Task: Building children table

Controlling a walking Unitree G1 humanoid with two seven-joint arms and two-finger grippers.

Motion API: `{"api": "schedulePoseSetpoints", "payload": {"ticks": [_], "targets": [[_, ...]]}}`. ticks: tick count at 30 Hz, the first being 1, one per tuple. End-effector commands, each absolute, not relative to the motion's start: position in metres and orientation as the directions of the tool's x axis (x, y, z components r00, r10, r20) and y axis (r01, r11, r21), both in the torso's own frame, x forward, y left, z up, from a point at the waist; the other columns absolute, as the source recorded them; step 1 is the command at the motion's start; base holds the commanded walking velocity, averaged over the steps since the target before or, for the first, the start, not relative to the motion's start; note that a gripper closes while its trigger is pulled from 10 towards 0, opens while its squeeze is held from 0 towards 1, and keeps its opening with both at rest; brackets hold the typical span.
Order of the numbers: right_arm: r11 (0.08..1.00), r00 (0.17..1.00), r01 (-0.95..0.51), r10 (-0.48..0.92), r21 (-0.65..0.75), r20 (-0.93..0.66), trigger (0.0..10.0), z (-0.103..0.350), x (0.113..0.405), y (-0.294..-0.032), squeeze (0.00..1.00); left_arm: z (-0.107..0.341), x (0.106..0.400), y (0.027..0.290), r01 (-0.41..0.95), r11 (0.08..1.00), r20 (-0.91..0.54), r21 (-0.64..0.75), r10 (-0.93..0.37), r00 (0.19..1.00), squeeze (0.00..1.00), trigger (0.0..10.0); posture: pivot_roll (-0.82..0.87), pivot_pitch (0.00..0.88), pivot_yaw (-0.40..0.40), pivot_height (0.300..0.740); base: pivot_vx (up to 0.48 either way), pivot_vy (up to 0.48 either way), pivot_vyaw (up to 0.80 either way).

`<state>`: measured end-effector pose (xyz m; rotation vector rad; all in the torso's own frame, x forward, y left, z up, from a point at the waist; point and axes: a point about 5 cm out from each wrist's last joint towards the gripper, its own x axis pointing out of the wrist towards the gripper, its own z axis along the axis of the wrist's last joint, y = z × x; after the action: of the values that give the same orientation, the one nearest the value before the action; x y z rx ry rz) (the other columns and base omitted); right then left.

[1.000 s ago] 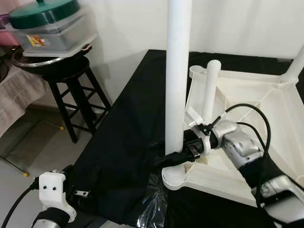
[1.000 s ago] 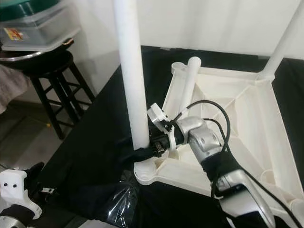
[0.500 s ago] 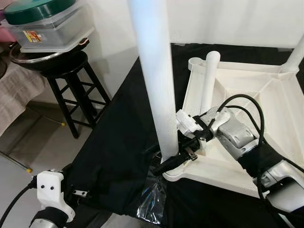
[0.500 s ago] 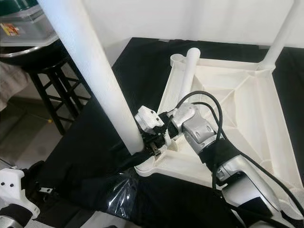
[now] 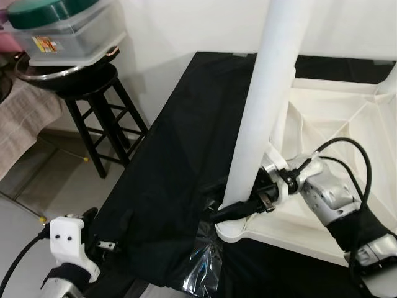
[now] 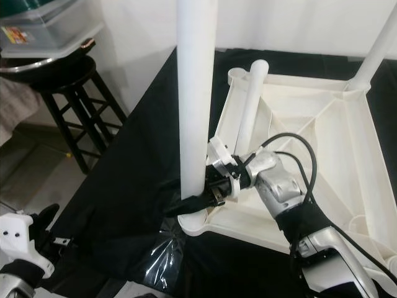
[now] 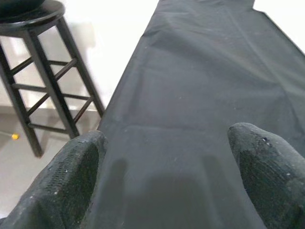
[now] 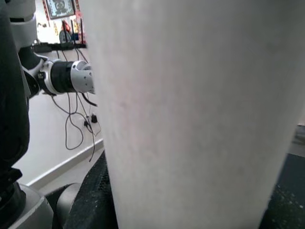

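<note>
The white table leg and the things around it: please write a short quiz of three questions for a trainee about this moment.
1. True or false: the right gripper is shut on the white table leg near its lower end.
2. Multiple choice: where does the second table leg lie? A) on the black stool B) on the upturned white tabletop C) on the floor
3. Fill in: the left gripper hovers open over the ____ cloth.

Key: 1 true. 2 B. 3 black.
</note>
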<state>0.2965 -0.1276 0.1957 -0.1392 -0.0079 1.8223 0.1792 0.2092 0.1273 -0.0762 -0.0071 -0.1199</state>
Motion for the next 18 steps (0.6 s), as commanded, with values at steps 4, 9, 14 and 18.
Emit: {"api": "schedulePoseSetpoints", "payload": {"ticks": [4, 9, 14, 18], "targets": [[-0.126, -0.137, -0.99, 0.964, 0.063, -0.227, 10.0, 0.1567, 0.2978, -0.1385, 0.0, 0.1186, 0.1777, 0.2152, 0.107, 0.991, -0.038, -0.077, -0.11, 0.993, 0.0, 10.0, 0.09, 0.152, 0.098, 0.74, 0.0, 0.0, 0.0], [-0.183, -0.184, -0.983, 0.943, 0.031, -0.278, 10.0, 0.1573, 0.2939, -0.1384, 0.0, 0.1185, 0.1792, 0.2155, 0.103, 0.992, -0.035, -0.077, -0.106, 0.994, 0.0, 10.0, 0.09, 0.147, 0.097, 0.74, 0.0, 0.0, 0.0], [-0.202, -0.198, -0.979, 0.93, 0.019, -0.309, 10.0, 0.1561, 0.2938, -0.1385, 0.0, 0.1184, 0.1796, 0.2155, 0.103, 0.992, -0.034, -0.078, -0.106, 0.994, 0.0, 10.0, 0.09, 0.146, 0.095, 0.74, 0.0, 0.0, 0.0], [-0.216, -0.206, -0.976, 0.92, 0.009, -0.333, 10.0, 0.1583, 0.2986, -0.1381, 0.0, 0.1181, 0.1806, 0.2156, 0.104, 0.992, -0.031, -0.078, -0.106, 0.994, 0.0, 10.0, 0.09, 0.143, 0.092, 0.74, 0.0, 0.0, 0.0]]}}
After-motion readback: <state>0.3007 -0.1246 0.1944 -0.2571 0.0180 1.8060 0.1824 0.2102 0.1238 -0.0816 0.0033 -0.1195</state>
